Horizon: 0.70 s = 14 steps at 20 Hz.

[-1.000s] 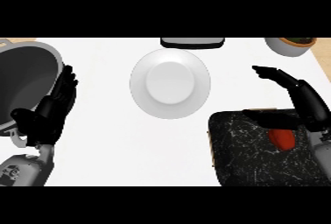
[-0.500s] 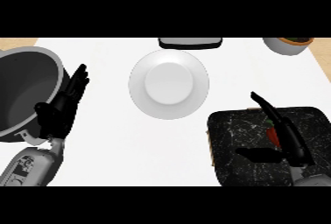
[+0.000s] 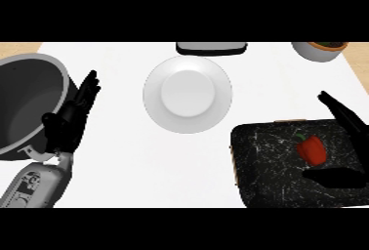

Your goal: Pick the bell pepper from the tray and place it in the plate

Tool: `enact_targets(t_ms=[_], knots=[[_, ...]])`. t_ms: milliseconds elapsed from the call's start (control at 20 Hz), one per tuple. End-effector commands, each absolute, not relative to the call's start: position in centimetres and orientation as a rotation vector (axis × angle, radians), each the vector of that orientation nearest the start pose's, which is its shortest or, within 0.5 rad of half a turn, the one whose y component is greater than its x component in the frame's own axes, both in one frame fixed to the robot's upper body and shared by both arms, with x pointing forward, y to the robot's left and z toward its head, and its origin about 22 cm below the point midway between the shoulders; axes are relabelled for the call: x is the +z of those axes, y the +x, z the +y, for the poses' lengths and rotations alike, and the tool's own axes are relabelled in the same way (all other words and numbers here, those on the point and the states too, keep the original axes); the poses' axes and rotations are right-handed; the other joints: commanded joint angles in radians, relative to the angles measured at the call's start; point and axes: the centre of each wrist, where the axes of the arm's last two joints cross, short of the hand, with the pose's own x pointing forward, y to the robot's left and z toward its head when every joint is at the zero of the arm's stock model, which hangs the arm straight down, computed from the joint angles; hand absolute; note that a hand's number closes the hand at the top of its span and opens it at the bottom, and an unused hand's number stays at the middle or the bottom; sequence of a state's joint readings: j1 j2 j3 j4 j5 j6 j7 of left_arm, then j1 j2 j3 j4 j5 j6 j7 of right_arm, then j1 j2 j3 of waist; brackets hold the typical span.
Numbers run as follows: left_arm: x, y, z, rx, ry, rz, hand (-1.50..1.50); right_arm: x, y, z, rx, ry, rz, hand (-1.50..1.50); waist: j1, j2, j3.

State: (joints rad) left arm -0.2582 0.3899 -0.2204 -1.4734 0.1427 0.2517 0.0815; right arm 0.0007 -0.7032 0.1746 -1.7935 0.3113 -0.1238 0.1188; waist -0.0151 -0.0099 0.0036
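Black right robot hand (image 3: 344, 146) spread, flanking bell pepper (image 3: 312, 149)

The right hand (image 3: 344, 146) has shifted toward the view's right edge — half a second ago it lay across the middle of the dark tray (image 3: 274, 166), hiding most of the bell pepper (image 3: 312, 149). Now the red pepper shows whole on the tray, with the fingers (image 3: 340, 113) stretched out past its far side and the thumb (image 3: 333, 177) spread below it — neither touching it. A second ago that hand hung above the tray's far edge. The left hand (image 3: 69, 124) has drifted slightly, its fingers now pointing up beside the grey pot (image 3: 29, 105).
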Motion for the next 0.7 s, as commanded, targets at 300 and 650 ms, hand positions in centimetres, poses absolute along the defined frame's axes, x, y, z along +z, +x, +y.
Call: enact_targets(t_ms=[300,650], knots=[[3.7,29.5,26.0,-0.228,0.214,-1.548,0.00,16.2,22.9,-31.4,1.037,-0.817,-1.137,-1.50,0.013,0.010,-0.006],[4.1,30.5,27.3,-0.227,0.223,-1.558,0.00,15.0,24.7,-30.8,1.036,-0.772,-1.056,-1.50,0.015,0.011,-0.004]])
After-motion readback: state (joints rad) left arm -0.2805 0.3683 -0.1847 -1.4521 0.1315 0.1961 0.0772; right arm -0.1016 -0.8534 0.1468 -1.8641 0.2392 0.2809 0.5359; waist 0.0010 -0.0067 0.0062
